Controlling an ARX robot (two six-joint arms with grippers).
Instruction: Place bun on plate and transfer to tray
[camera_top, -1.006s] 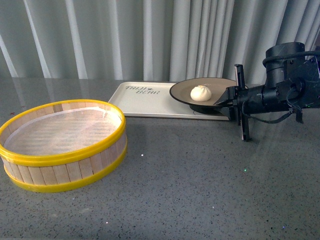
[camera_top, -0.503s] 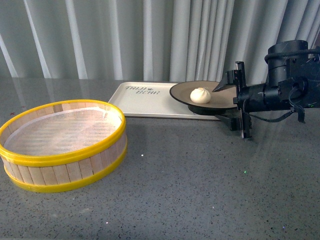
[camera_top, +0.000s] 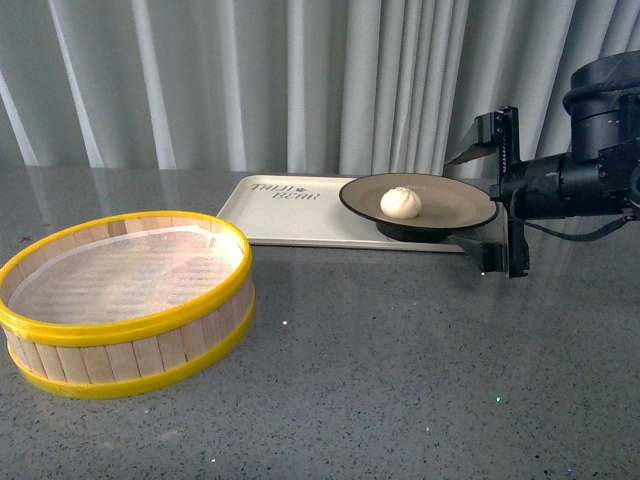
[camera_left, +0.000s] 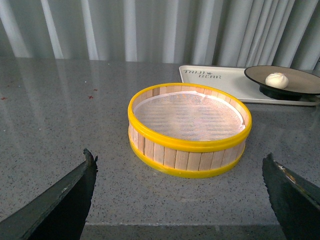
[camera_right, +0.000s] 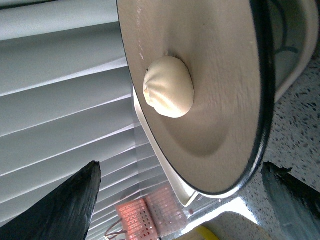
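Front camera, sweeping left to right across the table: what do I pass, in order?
Steamer basket → tray → plate, resting on the tray's right end, with the bun on it → right gripper, jaws open just past the plate's right edge.

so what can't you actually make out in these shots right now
- Front view: the tray under the plate, hidden by the plate.
- Front view: the bear drawing, too small.
- Right wrist view: the tray lettering, hidden behind the plate.
- Far side of the bun, self-hidden.
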